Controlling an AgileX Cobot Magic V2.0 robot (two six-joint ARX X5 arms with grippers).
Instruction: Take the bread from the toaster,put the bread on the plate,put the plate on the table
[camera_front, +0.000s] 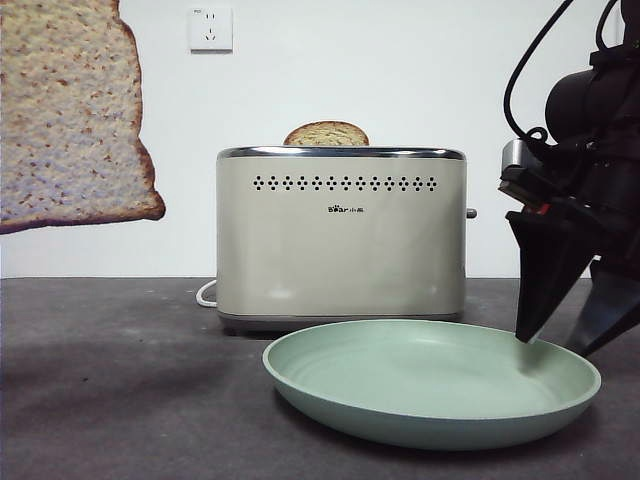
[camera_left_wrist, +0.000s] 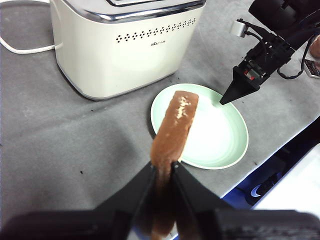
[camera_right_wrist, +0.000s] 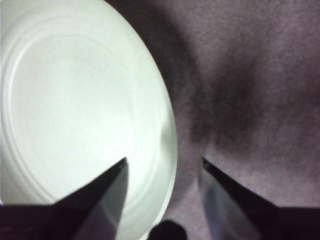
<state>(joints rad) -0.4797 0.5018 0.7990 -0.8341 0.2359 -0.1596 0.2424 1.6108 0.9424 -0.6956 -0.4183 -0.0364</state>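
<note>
Your table (camera_front: 110, 400) is dark grey, backed by a white wall with a socket (camera_front: 210, 28). The toaster (camera_front: 340, 235) stands beyond the plate (camera_front: 430, 385). Your right gripper (camera_right_wrist: 162, 167), jaws apart and empty, straddles the plate's rim. Your left gripper (camera_left_wrist: 162, 167) pinches the bread (camera_left_wrist: 175, 125) edge-on, long axis pointing away from the jaws toward the plate.

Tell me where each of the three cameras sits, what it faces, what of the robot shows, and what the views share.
Front view: low at table height, facing the toaster; the held bread at left, the right gripper at the plate.
Left wrist view: above the table, looking down the left gripper clamping the bread.
Right wrist view: close over the plate's rim, open jaws astride it.
All three share the plate.
</note>
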